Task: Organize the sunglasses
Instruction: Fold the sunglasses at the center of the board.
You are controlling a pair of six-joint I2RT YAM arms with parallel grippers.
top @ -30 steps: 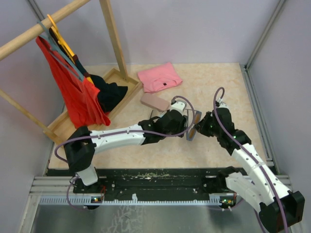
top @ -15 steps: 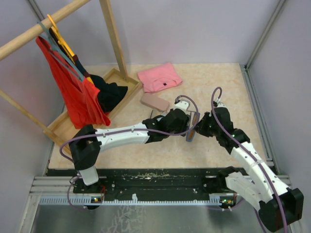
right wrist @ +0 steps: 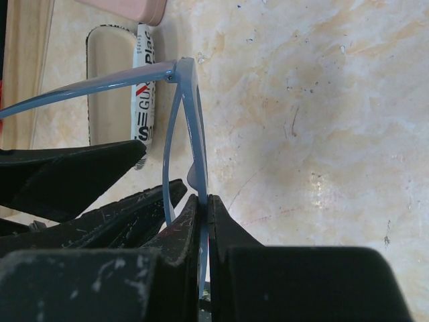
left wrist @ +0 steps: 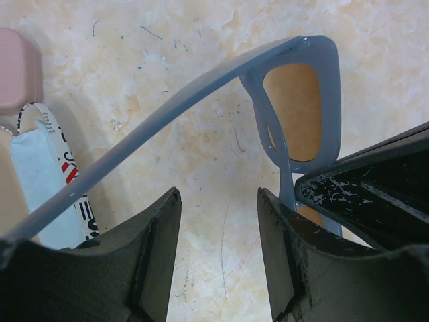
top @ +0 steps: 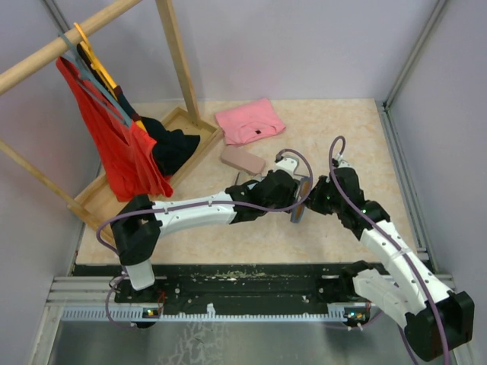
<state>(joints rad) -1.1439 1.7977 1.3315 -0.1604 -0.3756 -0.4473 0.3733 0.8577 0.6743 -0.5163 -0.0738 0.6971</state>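
Sunglasses [left wrist: 295,111] with a grey-blue frame and amber-looking lenses hang over the table [top: 342,129] at 4 o'clock from the pink case [top: 243,159], your right fingers [right wrist: 224,231] clamped on their front, your left fingers [left wrist: 161,241] apart by the unfolded temple.

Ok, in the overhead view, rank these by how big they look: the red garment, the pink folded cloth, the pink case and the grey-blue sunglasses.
1. red garment
2. pink folded cloth
3. pink case
4. grey-blue sunglasses, seen edge-on and partly hidden, so least sure
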